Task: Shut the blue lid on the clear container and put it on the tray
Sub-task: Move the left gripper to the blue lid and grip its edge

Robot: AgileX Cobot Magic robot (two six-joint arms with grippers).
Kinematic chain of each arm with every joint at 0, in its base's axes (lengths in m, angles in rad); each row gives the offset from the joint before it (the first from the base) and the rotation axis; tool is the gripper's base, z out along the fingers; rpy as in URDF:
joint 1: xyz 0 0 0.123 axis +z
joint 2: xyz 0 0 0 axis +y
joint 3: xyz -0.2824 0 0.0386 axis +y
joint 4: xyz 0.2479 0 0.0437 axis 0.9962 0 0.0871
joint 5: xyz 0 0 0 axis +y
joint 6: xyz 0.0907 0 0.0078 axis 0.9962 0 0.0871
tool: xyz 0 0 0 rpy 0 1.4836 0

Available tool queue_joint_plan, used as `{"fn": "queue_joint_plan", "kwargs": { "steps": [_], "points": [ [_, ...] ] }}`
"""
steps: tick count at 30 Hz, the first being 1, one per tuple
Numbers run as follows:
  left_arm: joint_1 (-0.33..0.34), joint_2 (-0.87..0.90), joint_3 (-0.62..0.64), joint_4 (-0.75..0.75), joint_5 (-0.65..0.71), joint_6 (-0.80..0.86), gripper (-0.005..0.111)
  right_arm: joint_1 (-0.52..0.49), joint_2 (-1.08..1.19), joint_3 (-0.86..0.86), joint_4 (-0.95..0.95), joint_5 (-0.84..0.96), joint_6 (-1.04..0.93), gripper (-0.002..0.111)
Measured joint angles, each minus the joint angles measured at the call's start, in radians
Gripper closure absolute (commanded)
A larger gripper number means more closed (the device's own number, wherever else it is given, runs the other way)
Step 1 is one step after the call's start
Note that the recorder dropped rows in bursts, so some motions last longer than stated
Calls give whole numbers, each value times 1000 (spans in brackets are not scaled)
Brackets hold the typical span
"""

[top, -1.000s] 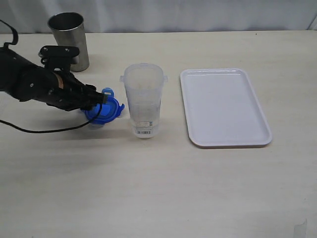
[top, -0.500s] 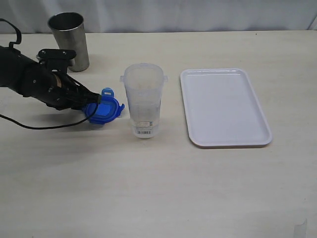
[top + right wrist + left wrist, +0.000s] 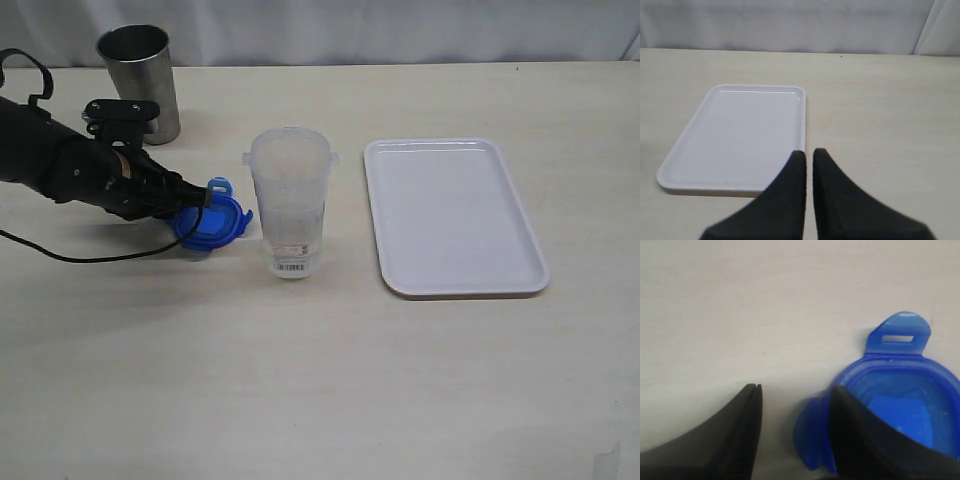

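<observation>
Straddling one edge of the blue lid (image 3: 214, 222), the left end effector (image 3: 196, 199) stood partly open, with no clamp evident, apparently set for a rim grasp. The lid lay on the worktop (image 3: 320, 380) just beside the upright, uncapped clear container (image 3: 290, 200), itself apart from the tray (image 3: 450, 215). The right end effector (image 3: 809, 152) was closed and judged idle.
</observation>
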Motion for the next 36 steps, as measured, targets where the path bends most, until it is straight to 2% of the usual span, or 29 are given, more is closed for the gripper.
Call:
{"fn": "queue_joint_plan", "kwargs": {
  "steps": [14, 36],
  "points": [
    [0, 2, -2, 0, 2, 0, 67, 0, 0, 0, 0, 0, 0, 103],
    [0, -62, -4, 0, 112, 26, 67, 0, 0, 0, 0, 0, 0, 103]
  ]
}}
